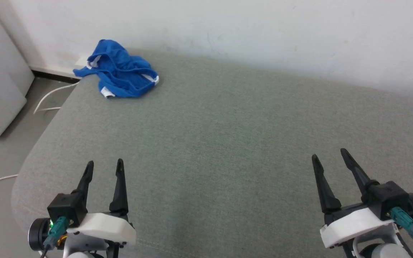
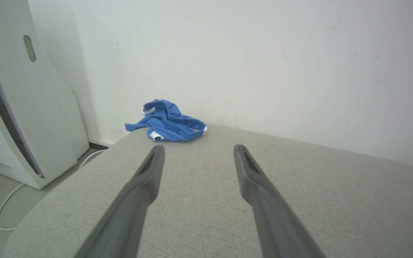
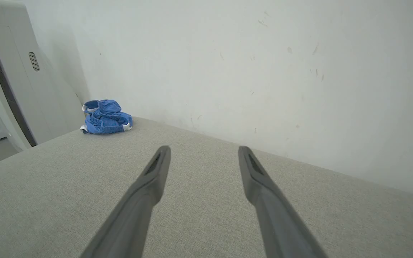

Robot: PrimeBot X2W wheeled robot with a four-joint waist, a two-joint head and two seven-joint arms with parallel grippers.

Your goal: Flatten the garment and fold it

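The garment (image 1: 120, 71), bright blue with white trim, lies crumpled in a heap at the far left corner of the grey cushioned surface (image 1: 228, 143), against the wall. The same blue heap shows as the garment (image 2: 169, 123) in the left wrist view and the garment (image 3: 106, 118) in the right wrist view. My left gripper (image 1: 105, 164) hovers open over the near left of the surface, far from the cloth. Over the near right, my right gripper (image 1: 329, 153) also stands open. Nothing is between either pair of fingers.
A white wall (image 1: 264, 28) runs along the back of the surface. A white appliance (image 2: 20, 107) stands on the floor to the left, with a white cable (image 1: 48, 98) trailing beside the surface's left edge.
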